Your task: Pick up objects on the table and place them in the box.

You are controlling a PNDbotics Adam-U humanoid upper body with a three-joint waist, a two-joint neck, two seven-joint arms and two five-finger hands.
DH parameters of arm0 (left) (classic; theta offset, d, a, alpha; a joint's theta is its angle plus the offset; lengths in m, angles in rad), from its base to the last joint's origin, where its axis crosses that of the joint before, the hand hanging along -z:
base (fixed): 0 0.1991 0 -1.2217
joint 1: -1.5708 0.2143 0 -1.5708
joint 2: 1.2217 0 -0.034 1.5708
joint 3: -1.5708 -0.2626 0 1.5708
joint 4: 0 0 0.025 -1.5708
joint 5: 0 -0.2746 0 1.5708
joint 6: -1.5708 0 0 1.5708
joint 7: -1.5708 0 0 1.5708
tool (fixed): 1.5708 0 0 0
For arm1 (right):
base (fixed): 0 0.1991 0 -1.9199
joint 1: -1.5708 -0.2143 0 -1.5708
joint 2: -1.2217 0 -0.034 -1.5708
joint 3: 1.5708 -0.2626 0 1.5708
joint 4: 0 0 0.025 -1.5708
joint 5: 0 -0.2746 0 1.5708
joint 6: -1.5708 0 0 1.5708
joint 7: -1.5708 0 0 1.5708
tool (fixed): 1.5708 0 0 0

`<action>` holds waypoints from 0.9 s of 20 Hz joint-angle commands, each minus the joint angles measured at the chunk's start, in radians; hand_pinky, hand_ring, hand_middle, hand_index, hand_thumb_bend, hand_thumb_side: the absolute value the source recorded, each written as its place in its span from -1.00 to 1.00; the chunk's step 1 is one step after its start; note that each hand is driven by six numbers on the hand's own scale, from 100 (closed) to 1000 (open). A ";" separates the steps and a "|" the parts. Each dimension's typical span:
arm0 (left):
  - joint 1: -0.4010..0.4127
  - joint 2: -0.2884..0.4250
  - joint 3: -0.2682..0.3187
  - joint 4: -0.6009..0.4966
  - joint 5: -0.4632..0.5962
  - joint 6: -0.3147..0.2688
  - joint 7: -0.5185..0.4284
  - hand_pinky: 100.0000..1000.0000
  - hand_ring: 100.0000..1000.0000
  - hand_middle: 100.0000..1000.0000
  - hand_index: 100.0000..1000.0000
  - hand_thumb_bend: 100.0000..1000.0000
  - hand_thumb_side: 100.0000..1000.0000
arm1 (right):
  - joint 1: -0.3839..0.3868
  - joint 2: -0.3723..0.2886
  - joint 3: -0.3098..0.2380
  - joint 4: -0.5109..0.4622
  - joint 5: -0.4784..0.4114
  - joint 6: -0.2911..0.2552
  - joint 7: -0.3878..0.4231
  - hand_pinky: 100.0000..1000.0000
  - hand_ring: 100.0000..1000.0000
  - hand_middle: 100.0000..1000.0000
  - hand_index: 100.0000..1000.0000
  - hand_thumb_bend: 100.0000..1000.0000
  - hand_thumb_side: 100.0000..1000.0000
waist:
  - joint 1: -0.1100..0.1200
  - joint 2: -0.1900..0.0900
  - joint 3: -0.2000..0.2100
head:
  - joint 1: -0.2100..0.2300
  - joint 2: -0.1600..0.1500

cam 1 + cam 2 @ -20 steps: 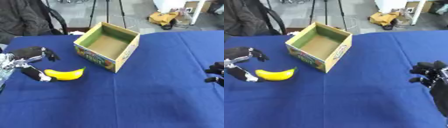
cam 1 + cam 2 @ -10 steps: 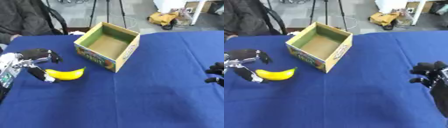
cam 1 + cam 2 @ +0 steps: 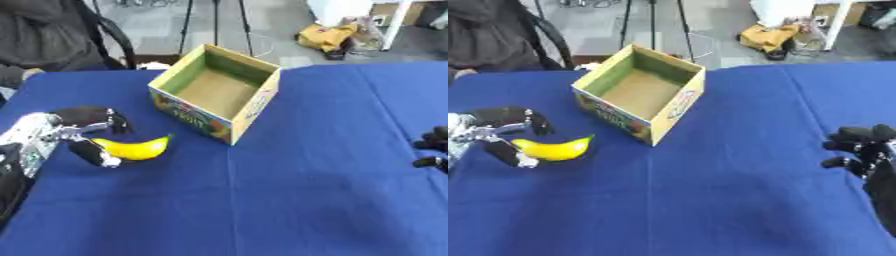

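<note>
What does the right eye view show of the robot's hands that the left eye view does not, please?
Only the right eye view shows most of the right hand, its fingers curled and holding nothing, near the table's right edge. Only the left eye view shows more of the left forearm, down toward the lower left corner; there the right hand is a dark sliver at the edge. Both show the left hand with its fingers spread round one end of the banana, the empty box and the blue table.

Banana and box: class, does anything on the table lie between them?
Nothing visible does. The banana lies at the left hand, and only bare blue cloth separates it from the open box, which looks empty.
</note>
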 commanded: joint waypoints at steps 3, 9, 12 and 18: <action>-0.030 0.012 0.018 0.009 0.002 0.003 -0.007 0.40 0.19 0.10 0.61 0.06 0.21 | -0.011 -0.016 -0.001 -0.010 0.004 -0.001 0.004 0.05 0.38 0.24 0.41 -1.00 0.68 | -0.003 -0.011 -0.002 | 0.004 -0.002; -0.034 0.011 0.018 0.017 -0.007 0.001 -0.010 0.39 0.17 0.08 0.60 0.08 0.19 | -0.011 -0.016 -0.001 -0.009 0.004 -0.001 0.005 0.05 0.38 0.24 0.41 -1.00 0.68 | -0.002 -0.011 -0.003 | 0.005 -0.001; -0.034 0.011 0.018 0.021 -0.013 -0.001 -0.010 0.38 0.15 0.06 0.58 0.05 0.17 | -0.011 -0.015 -0.001 -0.008 0.005 -0.001 0.005 0.05 0.38 0.24 0.41 -1.00 0.68 | -0.001 -0.011 -0.005 | 0.004 -0.001; -0.032 0.009 0.018 0.027 -0.019 -0.001 -0.004 0.37 0.14 0.05 0.58 0.04 0.16 | -0.011 -0.015 -0.001 -0.008 0.006 -0.001 0.006 0.05 0.38 0.24 0.41 -1.00 0.68 | 0.000 -0.010 -0.007 | 0.003 0.000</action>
